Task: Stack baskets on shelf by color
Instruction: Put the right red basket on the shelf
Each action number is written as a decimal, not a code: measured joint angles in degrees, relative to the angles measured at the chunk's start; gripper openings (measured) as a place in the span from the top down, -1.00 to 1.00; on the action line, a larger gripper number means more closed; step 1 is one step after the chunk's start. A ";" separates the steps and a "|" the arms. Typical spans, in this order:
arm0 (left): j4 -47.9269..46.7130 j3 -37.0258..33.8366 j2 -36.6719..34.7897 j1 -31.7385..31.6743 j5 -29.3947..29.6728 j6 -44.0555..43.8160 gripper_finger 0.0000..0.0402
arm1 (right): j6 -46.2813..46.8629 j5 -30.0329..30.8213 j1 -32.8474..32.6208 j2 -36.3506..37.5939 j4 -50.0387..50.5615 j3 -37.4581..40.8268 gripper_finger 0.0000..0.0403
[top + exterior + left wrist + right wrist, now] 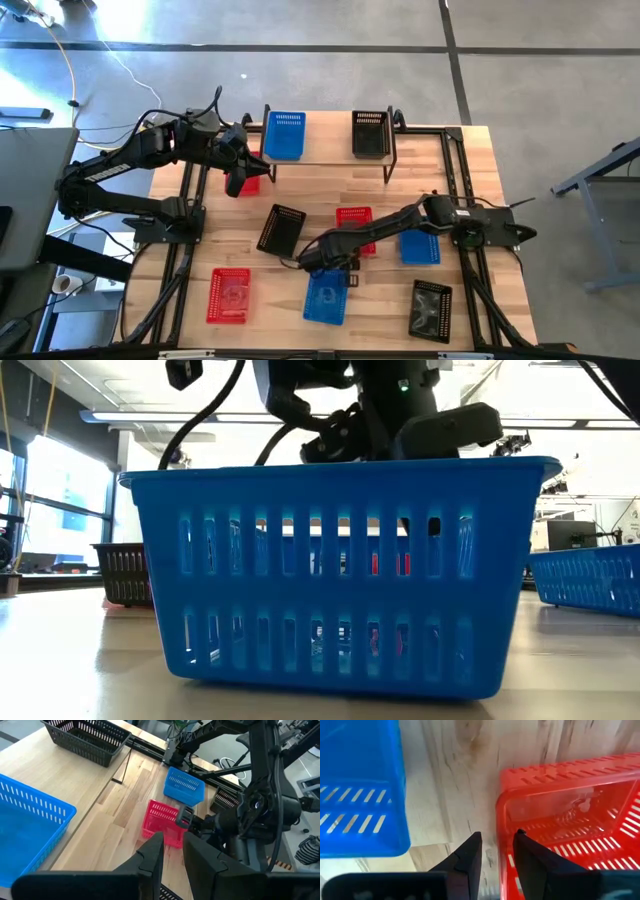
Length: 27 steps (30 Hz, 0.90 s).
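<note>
The shelf [330, 158] stands at the table's far edge and carries a blue basket [285, 135] and a black basket [369, 133]. On the table lie a red basket [355, 225], two blue baskets [326, 297] [420, 247], two black baskets [281, 228] [431, 310] and another red basket [229, 296]. A third red basket [251, 180] sits by the shelf's left end, under my left gripper [240, 170], which is slightly open [172, 852] and holds nothing. My right gripper [320, 256] is low at the middle red basket's corner, open, its fingers [497, 855] on either side of that basket's wall. My right gripper comes from above, pointing down, with one finger inside the red basket and one outside its wall [502, 827]. The basket rests flat on the table. Bare wood shows between the outer finger [470, 855] and the wall. Whether the inner finger touches, I cannot tell.
The near blue basket [340, 580] fills the low view, right beside my right gripper. The shelf's middle is bare wood. Black frame rails [190, 230] run along both sides of the table.
</note>
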<state>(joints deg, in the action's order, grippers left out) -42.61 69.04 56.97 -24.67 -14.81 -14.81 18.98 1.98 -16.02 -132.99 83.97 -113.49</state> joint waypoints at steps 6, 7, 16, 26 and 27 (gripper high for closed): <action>0.00 0.00 0.02 0.00 0.00 0.00 0.68 | 1.62 -0.15 0.52 0.00 0.04 0.00 0.86; 0.00 0.00 0.02 0.00 0.00 0.00 0.68 | 1.66 -0.32 0.65 0.00 0.04 0.00 0.93; 0.00 0.00 0.02 0.00 0.00 0.00 0.68 | 2.28 -2.52 0.60 0.81 1.31 0.00 0.98; 0.00 0.00 0.02 0.00 0.00 0.00 0.68 | 7.97 -3.19 -0.07 8.22 -0.34 -0.02 1.00; 0.00 0.00 0.02 0.00 0.00 0.00 0.68 | 8.04 -3.40 -0.16 9.04 -0.88 -0.02 1.00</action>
<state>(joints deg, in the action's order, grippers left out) -42.61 69.04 56.99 -24.67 -14.81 -14.81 27.02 -1.42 -16.19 -123.95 83.09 -113.51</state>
